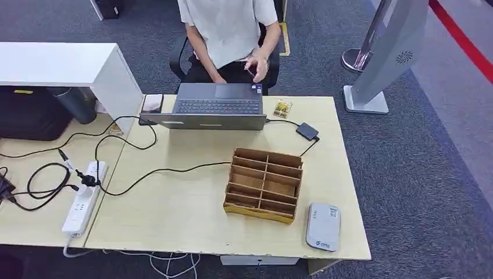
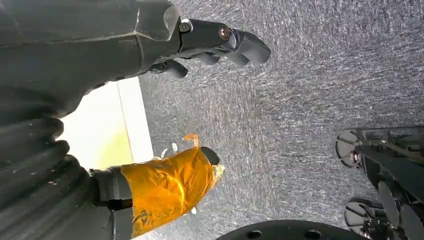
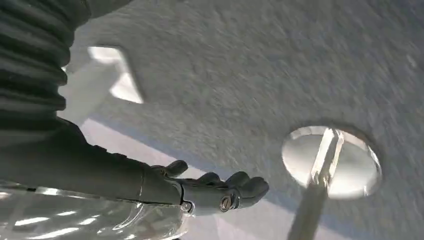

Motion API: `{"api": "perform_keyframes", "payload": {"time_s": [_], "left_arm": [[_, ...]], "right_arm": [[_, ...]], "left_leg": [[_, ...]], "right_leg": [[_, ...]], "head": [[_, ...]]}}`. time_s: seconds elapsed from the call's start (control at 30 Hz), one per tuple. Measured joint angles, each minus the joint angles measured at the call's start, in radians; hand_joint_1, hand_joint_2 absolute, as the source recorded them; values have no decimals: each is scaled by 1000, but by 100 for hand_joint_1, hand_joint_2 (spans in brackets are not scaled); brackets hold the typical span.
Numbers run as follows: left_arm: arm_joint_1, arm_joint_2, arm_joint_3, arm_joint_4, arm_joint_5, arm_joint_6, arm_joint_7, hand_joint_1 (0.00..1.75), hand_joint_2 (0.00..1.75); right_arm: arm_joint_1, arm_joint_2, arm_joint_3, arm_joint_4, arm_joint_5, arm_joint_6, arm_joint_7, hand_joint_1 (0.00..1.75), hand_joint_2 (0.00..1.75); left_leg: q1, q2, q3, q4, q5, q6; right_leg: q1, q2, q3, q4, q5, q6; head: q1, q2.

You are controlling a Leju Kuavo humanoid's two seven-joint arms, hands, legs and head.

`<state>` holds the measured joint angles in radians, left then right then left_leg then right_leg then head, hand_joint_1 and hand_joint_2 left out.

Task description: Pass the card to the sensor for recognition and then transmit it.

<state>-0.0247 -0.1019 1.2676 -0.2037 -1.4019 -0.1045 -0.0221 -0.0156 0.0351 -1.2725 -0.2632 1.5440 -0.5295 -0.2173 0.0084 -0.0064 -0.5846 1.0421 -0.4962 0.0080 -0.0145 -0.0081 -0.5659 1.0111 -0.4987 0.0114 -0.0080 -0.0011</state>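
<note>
Both arms hang beside the desk (image 1: 174, 215) over the carpet. The left hand (image 2: 125, 45) holds nothing, its dark fingers (image 2: 235, 42) standing well apart from the thumb (image 2: 165, 185), which is wrapped in orange tape. The right hand (image 3: 150, 185) also holds nothing, its fingers loosely curved and not closed. Where the card lies I cannot tell for certain. The person (image 1: 229, 29) seated behind the laptop (image 1: 218, 104) has something small and dark at one hand (image 1: 257, 67), too small to name. On the desk a cardboard box with compartments (image 1: 264, 185) stands just beside a flat grey reader (image 1: 323, 226), likely the sensor, near the front right corner. A card should be light, thin, stiff and smooth, so it would probably slip easily and be hard to lift off a flat top. A pinch across its two faces near one short edge, thumb against fingers, looks the best hold, leaving most of the card free to lay over the reader.
</note>
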Motion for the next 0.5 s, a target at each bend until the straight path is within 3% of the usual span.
{"api": "perform_keyframes", "payload": {"time_s": [0.03,0.23,0.27,0.37,0.5], "left_arm": [[0,0,0,0,-2,0,2,0,0],[-3,0,-2,0,-16,4,32,0,0],[-4,-1,-3,0,-17,5,34,0,175],[-10,-5,-3,0,-21,0,46,0,175],[-16,-5,-12,0,-42,-15,76,0,175]], "right_arm": [[1,8,18,9,11,2,22,0,175],[1,92,108,59,13,102,130,0,175],[1,101,119,65,12,123,138,0,175],[-1,122,130,78,-13,222,179,0,175],[-3,131,130,80,-35,278,235,0,175]], "left_leg": [[0,0,0,0,0,0],[0,0,0,0,0,0],[0,0,0,0,0,0],[0,0,0,0,0,0],[0,0,0,0,0,0]], "right_leg": [[0,0,0,0,0,0],[0,0,0,0,0,0],[0,0,0,0,0,0],[0,0,1,0,0,0],[0,0,1,0,0,0]], "head": [[0,0],[0,0],[-2,0],[-1,0],[0,0]]}}
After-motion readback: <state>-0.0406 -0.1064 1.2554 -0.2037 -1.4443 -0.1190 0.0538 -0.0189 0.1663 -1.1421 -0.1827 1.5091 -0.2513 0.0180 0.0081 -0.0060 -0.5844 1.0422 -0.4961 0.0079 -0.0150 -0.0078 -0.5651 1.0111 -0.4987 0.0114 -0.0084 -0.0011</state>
